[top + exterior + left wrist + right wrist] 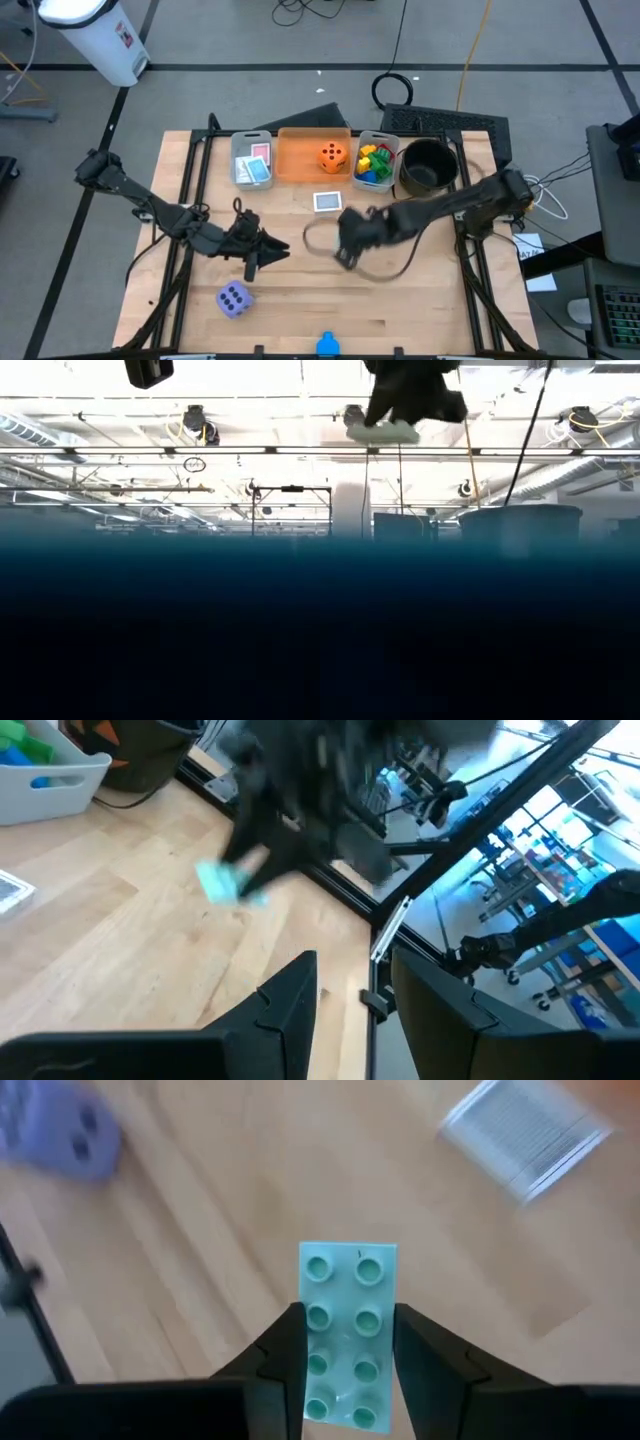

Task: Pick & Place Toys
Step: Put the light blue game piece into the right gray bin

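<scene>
Even, bright overhead light fills the high view, leaving only soft shadows on the table [400, 300]. The right arm [420, 215] smears with motion blur around the centre. In the low view, white glare floods the ceiling from 9 to 3 o'clock, while the lower half sinks into dark blue-black. The left wrist view blurs heavily towards 12 o'clock. The right wrist view shows the brick [347, 1335] sharp, its surroundings streaked.

Purple die [60, 1130] blurred, cut by edge.
</scene>
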